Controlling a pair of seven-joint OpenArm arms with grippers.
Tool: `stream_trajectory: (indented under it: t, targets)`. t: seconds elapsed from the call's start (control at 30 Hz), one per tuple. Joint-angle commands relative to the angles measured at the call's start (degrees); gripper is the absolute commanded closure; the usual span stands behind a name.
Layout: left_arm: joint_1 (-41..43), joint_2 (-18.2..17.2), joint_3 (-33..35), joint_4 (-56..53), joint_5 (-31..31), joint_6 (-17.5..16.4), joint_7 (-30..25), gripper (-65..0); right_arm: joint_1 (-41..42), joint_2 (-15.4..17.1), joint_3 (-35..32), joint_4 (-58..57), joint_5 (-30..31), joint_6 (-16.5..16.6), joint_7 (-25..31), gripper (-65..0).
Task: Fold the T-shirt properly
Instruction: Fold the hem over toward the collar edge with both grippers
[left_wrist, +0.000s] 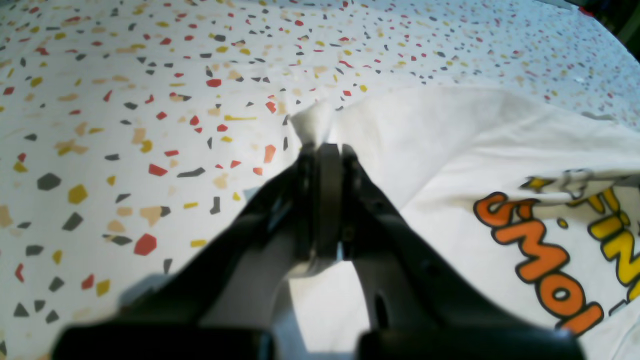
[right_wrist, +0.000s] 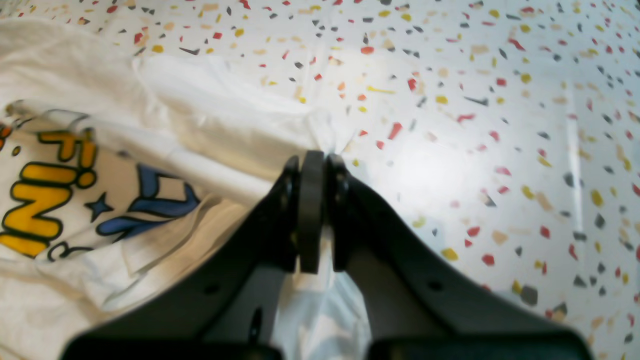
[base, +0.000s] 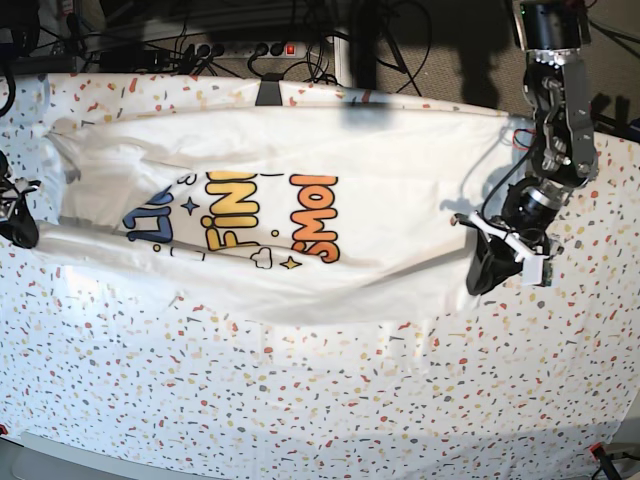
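The large white cloth T-shirt with its blue, yellow and orange print lies stretched across the counter, which is covered by a white speckled terrazzo-pattern tablecloth, spanning the stretch between the two pincers. The left pincer is clamped tight on a bunched white corner of the fabric poking out just past its tips; the right pincer is likewise pinched on a gathered edge, with the printed front off to its left. The shirt looks light, soft and limp, likely to sag and wrinkle wherever unsupported, so corners and hems seem the best holds. No containers are in view.
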Motion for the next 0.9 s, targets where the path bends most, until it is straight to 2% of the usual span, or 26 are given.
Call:
stream_trajectory:
  t: [0.0,0.17,0.27,0.5,0.63,0.87]
  targets:
    - [-0.5,-1.0,-0.2,1.2,-1.0,0.0,-1.4,0.0,-0.5,0.9,1.3,1.1,0.9,0.3,1.2,0.0]
    - [0.3,-1.9,-1.3,1.3,-4.5,-0.1,0.7,0.0,-3.1,-1.5,5.6,1.4,0.5,0.3,1.2,0.0]
    - [0.5,-2.4,-3.2,1.5,-6.5,-0.4,2.3,0.0,-3.3,-3.1,8.5,1.5,-2.3,0.3,1.2,0.0]
    - [0.9,-2.5,-7.3,1.6,-12.7,-4.6,6.2,0.0,-3.3,-7.9,13.1,1.6,-5.2,0.3,1.2,0.0]
    - [2.1,-2.5,-7.6,2.3,-12.9,-4.8,8.2,0.0,-3.3,-9.7,13.5,1.6,-8.3,0.3,1.1,0.0]
    - [4.9,-2.5,-7.6,2.3,-11.1,-4.8,8.1,0.0,-3.3,-12.5,13.5,1.6,-13.1,0.3,1.3,0.0]
